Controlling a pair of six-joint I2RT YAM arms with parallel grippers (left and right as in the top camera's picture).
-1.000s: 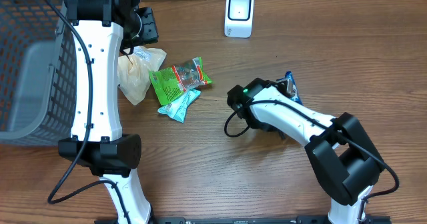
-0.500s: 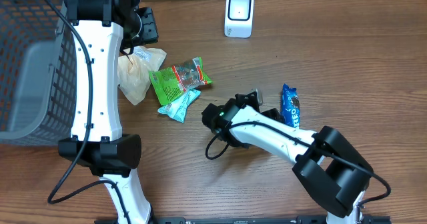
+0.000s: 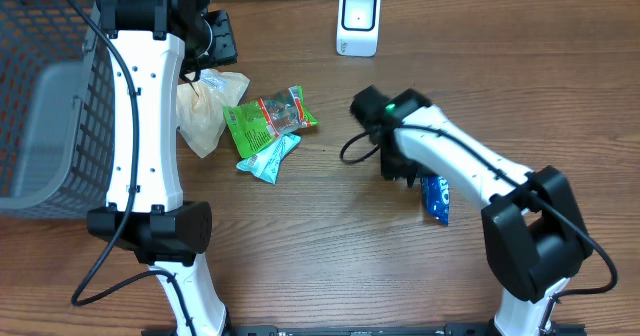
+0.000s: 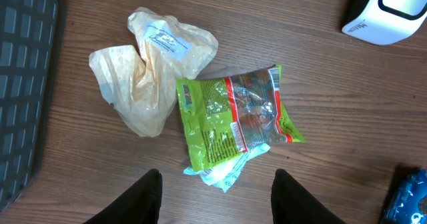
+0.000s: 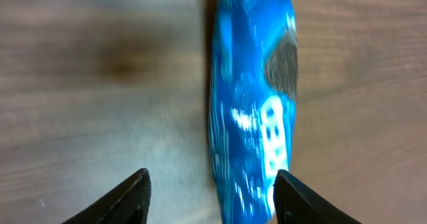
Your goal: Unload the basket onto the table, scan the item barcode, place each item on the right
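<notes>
Near side: blue cookie packet [image 5: 250, 104] flat on table [image 3: 300, 256], unheld. Just over it, right gripper [image 5: 210, 184], fingers apart. Step: pickup, likely. Next: lower, pinch across packet, carry to scanner [image 3: 358, 21] at far edge. Farther left: left gripper [image 4: 217, 191] apart, empty, above green snack packet [image 4: 227, 114].

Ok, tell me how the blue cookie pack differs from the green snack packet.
The blue cookie pack is long and narrow; the green snack packet is broad. The blue one is opaque; the green one has a clear window. The blue one lies alone; the green one overlaps a pale packet. Both lie on the wooden table.
</notes>
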